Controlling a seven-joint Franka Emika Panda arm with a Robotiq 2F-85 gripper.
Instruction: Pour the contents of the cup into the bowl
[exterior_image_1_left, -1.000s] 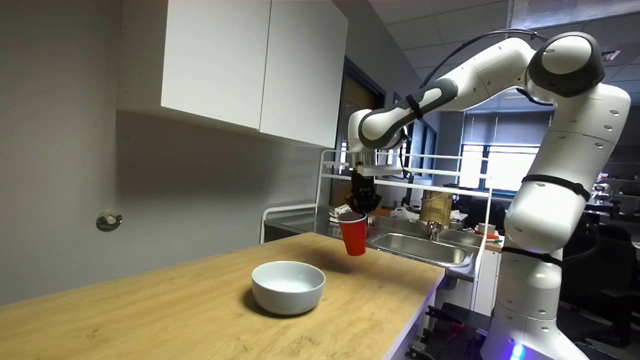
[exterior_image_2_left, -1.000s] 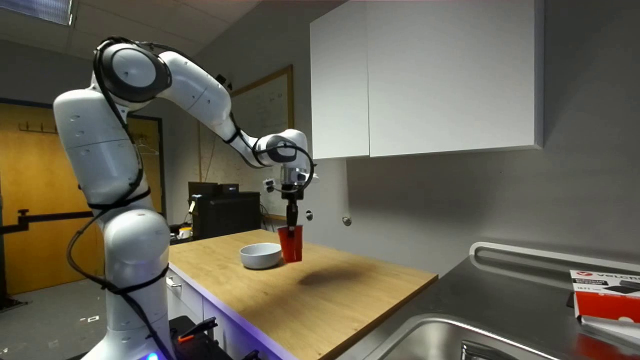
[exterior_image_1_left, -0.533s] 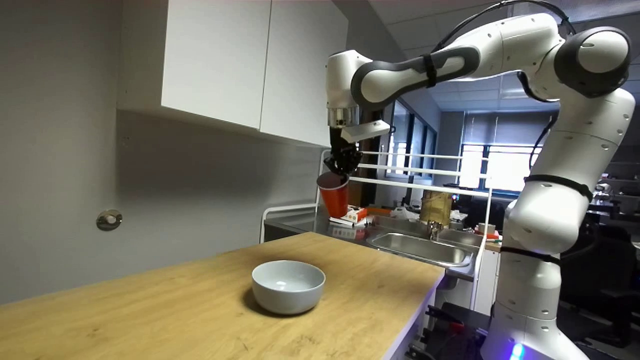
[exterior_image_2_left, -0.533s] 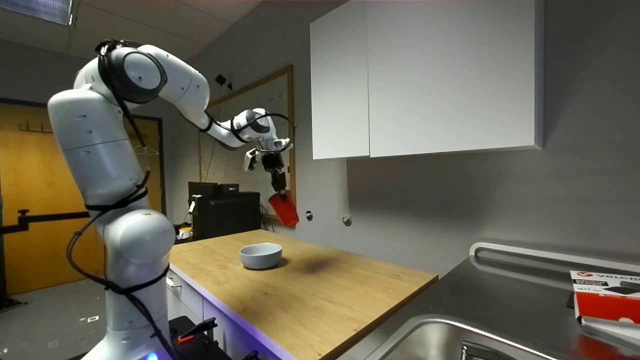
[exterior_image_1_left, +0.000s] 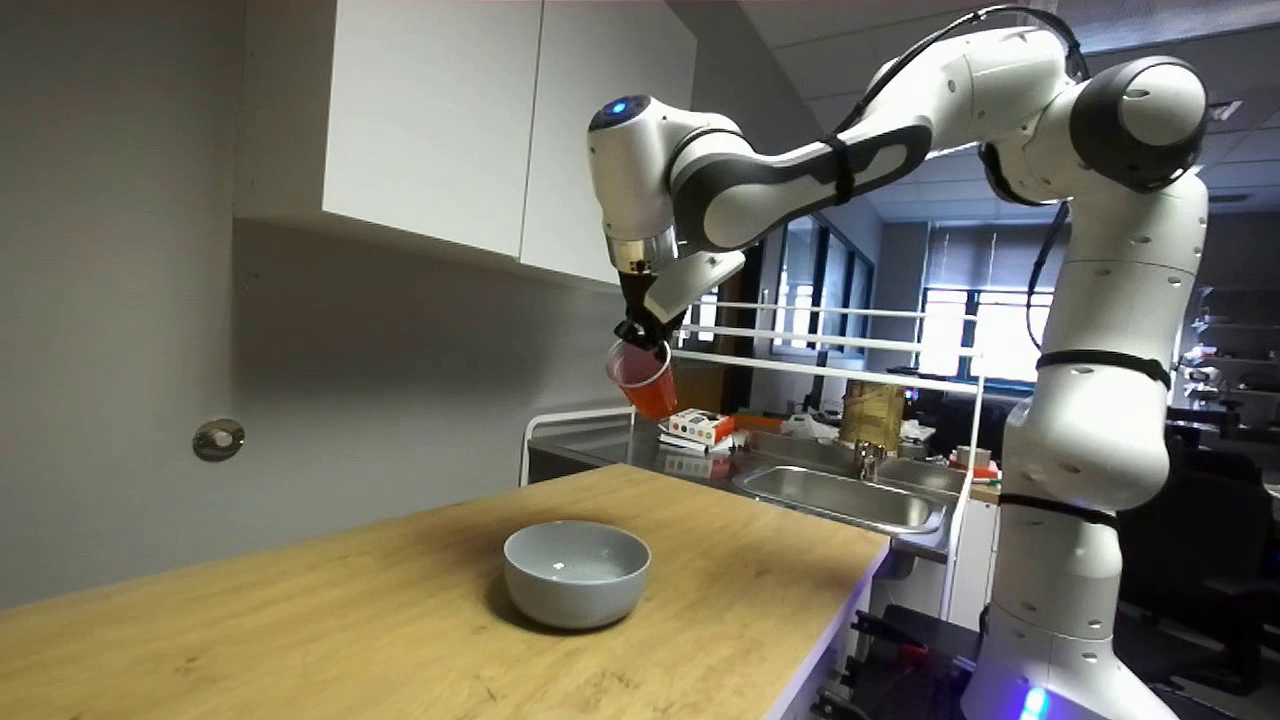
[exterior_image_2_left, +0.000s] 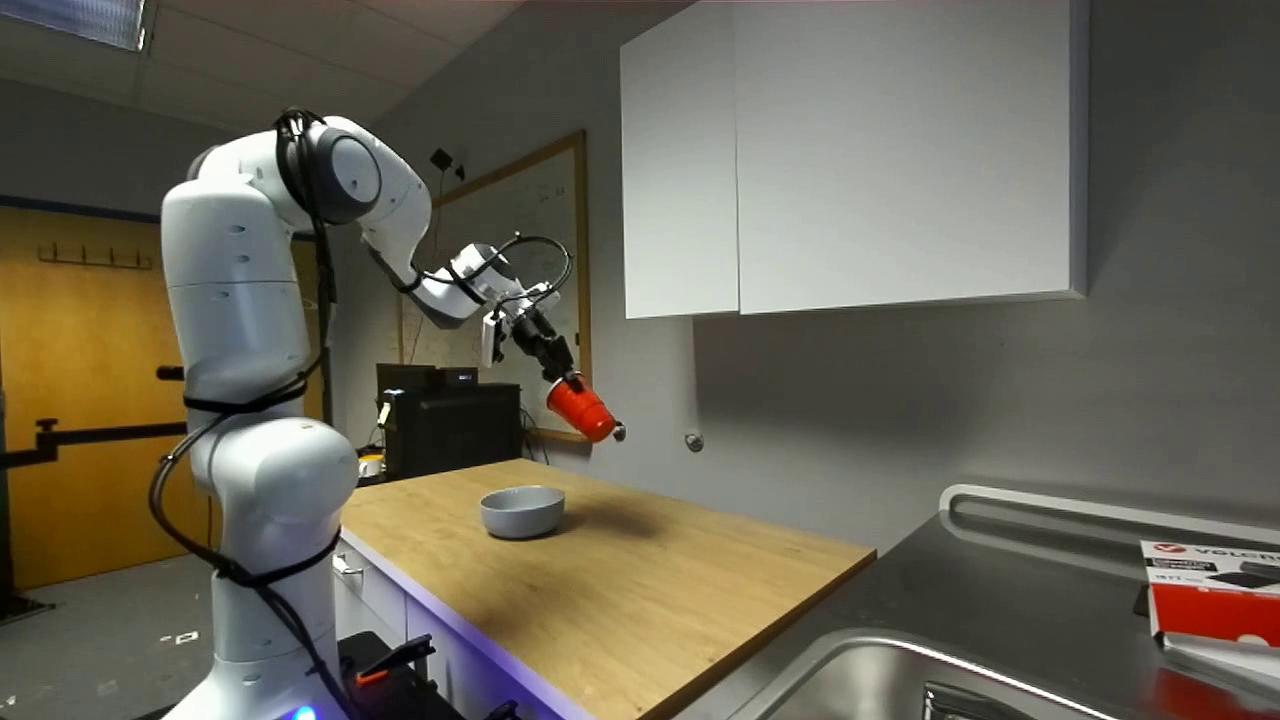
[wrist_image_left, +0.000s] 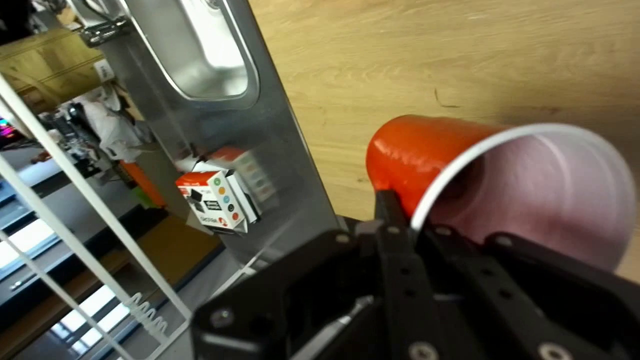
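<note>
Gripper (exterior_image_2_left: 573, 381) pinching the red party cup (exterior_image_2_left: 585, 411) at its rim, we hold it tilted in midair, higher than the grey bowl (exterior_image_1_left: 577, 601) on our wooden countertop (exterior_image_1_left: 300, 625).

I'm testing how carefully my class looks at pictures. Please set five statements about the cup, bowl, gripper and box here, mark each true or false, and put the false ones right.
1. The gripper holds the cup near its rim. True.
2. The bowl rests on the wooden counter. True.
3. The cup stands upright on the wooden counter. False: it is tilted and held up in the air.
4. A box sits on the metal counter. True.
5. The bowl is red. False: the bowl is pale grey; the cup is red on the outside.
</note>
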